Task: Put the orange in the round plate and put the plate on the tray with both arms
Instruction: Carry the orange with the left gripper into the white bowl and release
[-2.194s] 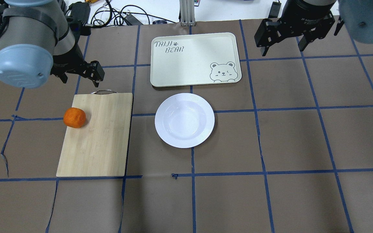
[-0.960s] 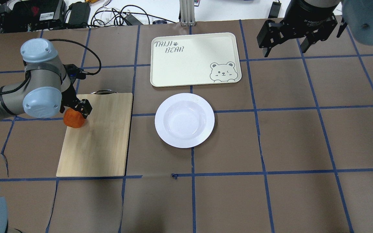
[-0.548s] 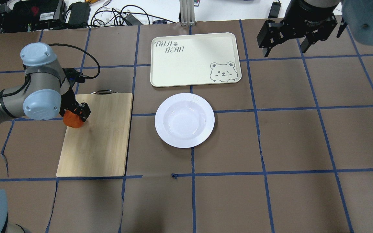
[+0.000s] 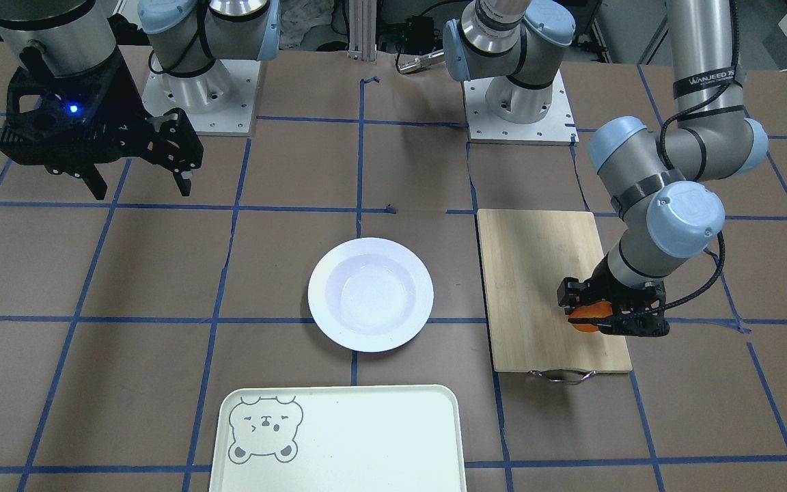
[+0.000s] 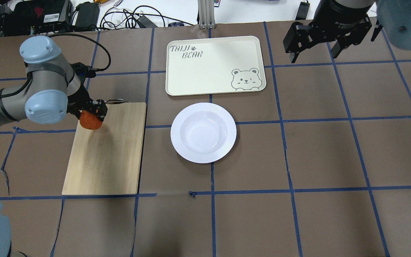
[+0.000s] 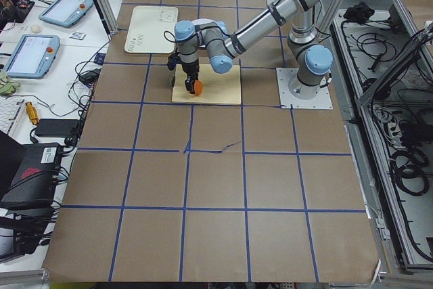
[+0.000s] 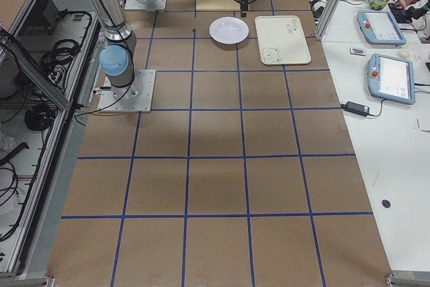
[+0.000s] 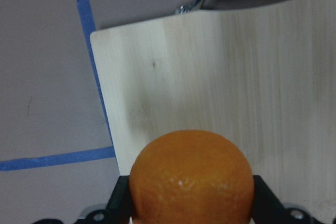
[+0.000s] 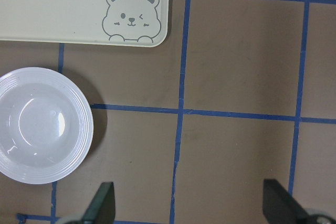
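Observation:
My left gripper [image 5: 91,116] is shut on the orange [image 5: 91,122], holding it just above the far left corner of the bamboo cutting board [image 5: 109,157]. In the left wrist view the orange [image 8: 191,177] sits between the black fingers with the board [image 8: 236,77] below. The white round plate [image 5: 203,132] lies empty at the table's middle, right of the board. Just beyond it is the cream tray [image 5: 212,66] with the bear face, nothing on it. My right gripper [image 5: 312,56] hangs open and empty at the far right, past the tray's right end; its wrist view shows the plate [image 9: 39,124] and tray [image 9: 63,3].
The board's metal handle [image 5: 114,101] points toward the far edge. Cables and electronics [image 5: 127,16] lie beyond the table's far edge. The brown mat with blue tape lines is bare to the right of the plate [image 5: 334,150] and along the near side.
My left gripper came down and closed on the orange, then lifted it off the board and carried it a little right and farther away. The right arm has barely moved.

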Controlling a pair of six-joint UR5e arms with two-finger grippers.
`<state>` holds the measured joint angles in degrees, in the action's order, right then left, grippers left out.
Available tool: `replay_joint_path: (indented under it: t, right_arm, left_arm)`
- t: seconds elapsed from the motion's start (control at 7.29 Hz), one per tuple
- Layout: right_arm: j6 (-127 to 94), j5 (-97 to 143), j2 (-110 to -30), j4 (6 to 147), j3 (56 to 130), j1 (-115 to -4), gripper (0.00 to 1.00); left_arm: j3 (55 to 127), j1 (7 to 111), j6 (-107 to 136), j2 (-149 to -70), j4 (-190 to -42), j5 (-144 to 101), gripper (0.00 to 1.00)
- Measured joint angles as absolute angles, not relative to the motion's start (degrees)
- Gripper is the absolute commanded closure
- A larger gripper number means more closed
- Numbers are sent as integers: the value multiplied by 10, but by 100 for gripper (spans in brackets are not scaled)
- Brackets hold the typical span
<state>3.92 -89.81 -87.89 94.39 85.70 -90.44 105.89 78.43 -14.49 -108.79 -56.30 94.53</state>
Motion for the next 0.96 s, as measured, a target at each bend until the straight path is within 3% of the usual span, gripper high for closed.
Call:
replay_joint_path:
  t: [0.82,0.96]
  right_arm:
    - [41,-900,-879,943,859,-893,0]
    - [41,-898,-879,943,860,-887,0]
  left_arm:
    - [1024,1040,395,-1113,-549,868,78]
    - [1025,1058,431,-1126,-535,850,54]
